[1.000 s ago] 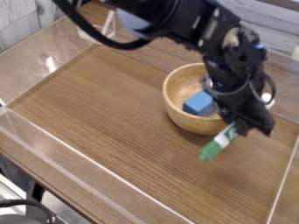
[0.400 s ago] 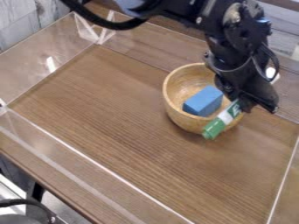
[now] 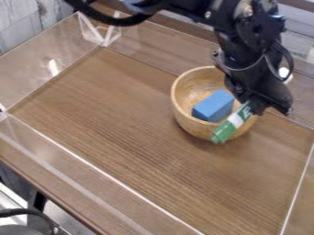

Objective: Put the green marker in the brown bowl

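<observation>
Gripper (image 3: 254, 103), black and bulky, is closed around the green marker (image 3: 229, 127) near its upper end, the fingers partly hidden by the gripper's own housing. The marker slants out of that grip, its white barrel running down and to the left in the picture, so that the green cap is the lowest part and points toward the viewer's side of the table. That slant against the bowl is what the next move turns on: the marker lies across the near right part of the brown bowl (image 3: 185, 120), its cap end at the near rim. Whether it touches the rim or is just above it cannot be told. The move likely needs the cap end brought back inside the rim before letting go; released as it is, the marker might tip outward. Inside the bowl, just left of the marker, sits a blue block (image 3: 214, 106), which could prop it up. The one arm (image 3: 185, 9) reaches in from the top of the view, bending down to the gripper over the bowl's right side.
</observation>
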`<state>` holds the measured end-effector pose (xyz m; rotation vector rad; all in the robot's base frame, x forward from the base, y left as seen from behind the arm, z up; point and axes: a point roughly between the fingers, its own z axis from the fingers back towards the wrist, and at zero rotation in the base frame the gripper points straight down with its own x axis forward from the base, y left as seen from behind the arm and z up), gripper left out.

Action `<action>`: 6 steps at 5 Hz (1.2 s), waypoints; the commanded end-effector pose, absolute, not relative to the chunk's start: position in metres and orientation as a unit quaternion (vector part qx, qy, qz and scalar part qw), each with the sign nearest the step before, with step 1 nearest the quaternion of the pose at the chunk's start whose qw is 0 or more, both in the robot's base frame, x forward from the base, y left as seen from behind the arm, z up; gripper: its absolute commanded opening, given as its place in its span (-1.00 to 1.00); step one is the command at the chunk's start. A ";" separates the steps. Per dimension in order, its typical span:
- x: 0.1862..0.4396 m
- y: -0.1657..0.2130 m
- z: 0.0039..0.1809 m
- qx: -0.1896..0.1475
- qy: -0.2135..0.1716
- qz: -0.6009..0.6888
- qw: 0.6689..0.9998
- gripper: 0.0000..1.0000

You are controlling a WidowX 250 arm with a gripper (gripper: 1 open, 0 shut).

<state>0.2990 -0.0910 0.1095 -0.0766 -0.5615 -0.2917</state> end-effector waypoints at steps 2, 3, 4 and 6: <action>0.306 -0.096 0.140 -0.049 -0.315 -0.138 0.938 -1.00; 0.304 -0.097 0.143 -0.052 -0.313 -0.136 0.938 -1.00; 0.302 -0.097 0.145 -0.055 -0.312 -0.135 0.939 -1.00; 0.297 -0.098 0.152 -0.061 -0.313 -0.137 0.938 -1.00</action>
